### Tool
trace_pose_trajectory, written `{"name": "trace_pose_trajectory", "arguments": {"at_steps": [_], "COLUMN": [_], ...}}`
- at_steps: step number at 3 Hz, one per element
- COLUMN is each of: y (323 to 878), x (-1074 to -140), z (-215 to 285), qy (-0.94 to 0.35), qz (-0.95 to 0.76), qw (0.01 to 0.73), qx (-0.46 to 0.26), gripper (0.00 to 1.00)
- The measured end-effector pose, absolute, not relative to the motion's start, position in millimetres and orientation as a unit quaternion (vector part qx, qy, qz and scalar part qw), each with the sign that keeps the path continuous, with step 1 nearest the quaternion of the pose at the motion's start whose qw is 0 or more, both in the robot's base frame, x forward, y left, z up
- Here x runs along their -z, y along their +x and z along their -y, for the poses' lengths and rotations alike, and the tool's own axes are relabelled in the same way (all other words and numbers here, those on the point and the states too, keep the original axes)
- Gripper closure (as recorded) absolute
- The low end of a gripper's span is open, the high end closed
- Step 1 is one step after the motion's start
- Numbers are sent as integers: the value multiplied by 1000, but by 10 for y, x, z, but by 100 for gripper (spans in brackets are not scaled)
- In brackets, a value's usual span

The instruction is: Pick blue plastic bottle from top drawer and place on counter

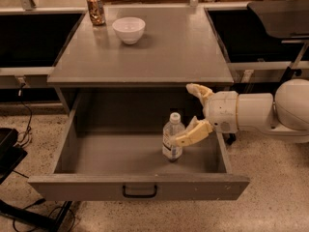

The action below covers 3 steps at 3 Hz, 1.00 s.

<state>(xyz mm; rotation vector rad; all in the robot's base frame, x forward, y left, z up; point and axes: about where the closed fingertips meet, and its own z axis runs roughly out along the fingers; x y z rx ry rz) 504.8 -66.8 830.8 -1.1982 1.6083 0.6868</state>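
Observation:
The blue plastic bottle (172, 131), clear with a white cap, stands upright in the right half of the open top drawer (140, 186). My gripper (182, 114) reaches in from the right over the drawer's right side and is open. Its lower finger (190, 134) lies against the bottle's right side at label height. Its upper finger (198, 90) is up by the edge of the counter (154, 57), apart from the bottle. The bottle's base rests on the drawer floor.
A brown patterned can (95, 8) and a white bowl (129, 29) stand at the back left of the counter. Dark side shelves flank the cabinet at left (34, 37) and right (260, 33). A black object (9, 151) and cables lie on the floor at left.

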Motion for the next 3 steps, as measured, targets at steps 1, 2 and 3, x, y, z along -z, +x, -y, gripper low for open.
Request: {"name": "trace_pose_trajectory", "arguments": {"at_steps": [1,2,3], "y": [5127,5273,5400], "x": [-8058,-7719,-7505], "z": [681,746,819], "qy": [-478,-473,-474], "qz": [-656,-639,-621], "qw": [497,508,517], "qx": [-305,-332,-350], "gripper": [0,0,0]}}
